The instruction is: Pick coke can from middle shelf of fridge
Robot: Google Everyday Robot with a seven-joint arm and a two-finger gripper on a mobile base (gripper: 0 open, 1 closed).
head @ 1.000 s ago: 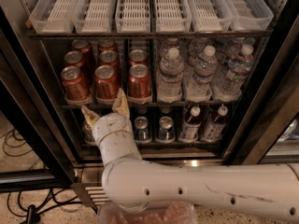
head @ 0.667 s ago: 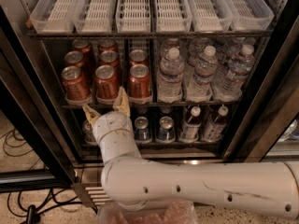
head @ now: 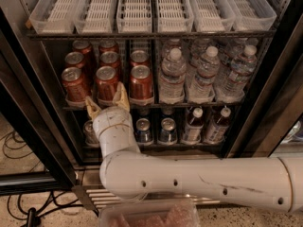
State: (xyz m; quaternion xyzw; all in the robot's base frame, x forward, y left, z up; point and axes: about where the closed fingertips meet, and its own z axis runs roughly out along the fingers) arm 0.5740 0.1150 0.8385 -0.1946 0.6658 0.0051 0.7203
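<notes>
Approach only: white two-finger pincer (head: 104,93) spread open, near front-row middle red aluminium coke can (head: 107,82) on dark metal middle shelf (head: 189,106); grasp and withdrawal remain.

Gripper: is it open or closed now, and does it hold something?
Gripper: open, holding nothing, in front of a front-row coke can on the middle shelf.

The gripper (head: 107,102), smooth white plastic with tan jaws apart, was just below a shiny red metal coke can (head: 107,83). The top trays (head: 135,8) were white plastic.
</notes>
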